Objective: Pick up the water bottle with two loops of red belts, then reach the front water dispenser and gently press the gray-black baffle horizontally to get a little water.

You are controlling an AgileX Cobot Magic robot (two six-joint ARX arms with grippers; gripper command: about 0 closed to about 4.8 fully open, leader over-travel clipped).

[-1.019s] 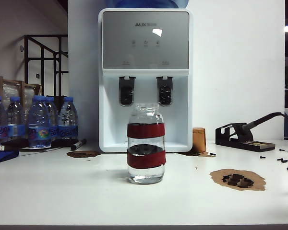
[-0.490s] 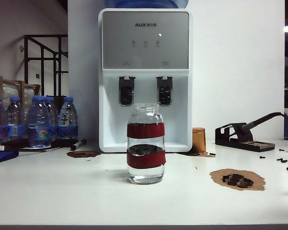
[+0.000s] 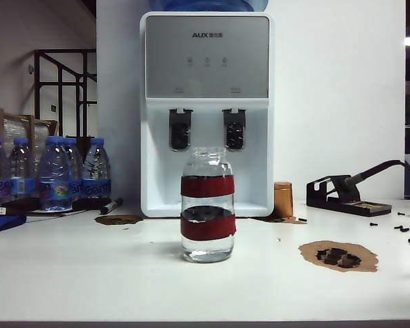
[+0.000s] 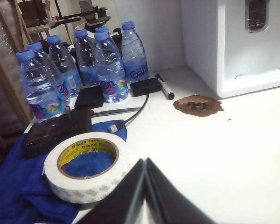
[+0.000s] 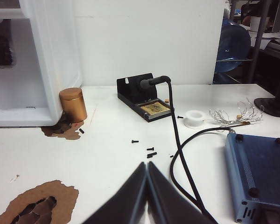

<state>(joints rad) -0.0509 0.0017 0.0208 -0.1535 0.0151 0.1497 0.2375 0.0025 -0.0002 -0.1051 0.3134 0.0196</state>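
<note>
The water bottle (image 3: pixel 207 205), a clear lidless jar with two dark-red bands, stands upright mid-table in the exterior view, in front of the white water dispenser (image 3: pixel 206 109). The gray-black baffle (image 3: pixel 180 129) is the left of two dark paddles above the dispenser's bay. No arm shows in the exterior view. In the left wrist view my left gripper (image 4: pixel 145 162) is shut and empty, beside a roll of white tape (image 4: pixel 86 165), with the dispenser (image 4: pixel 233 42) ahead. In the right wrist view my right gripper (image 5: pixel 147 165) is shut and empty, over bare table beside the dispenser's side (image 5: pixel 46 60). The bottle is outside both wrist views.
Blue-capped plastic bottles (image 3: pixel 48 174) and a marker (image 3: pixel 111 205) stand at the left. A copper can (image 3: pixel 282 199), a soldering-iron stand (image 3: pixel 342 195), loose screws (image 3: pixel 403 229) and a brown patch with black parts (image 3: pixel 338 256) are at the right. A black cable (image 5: pixel 179 154) and blue box (image 5: pixel 259 172) lie near the right gripper.
</note>
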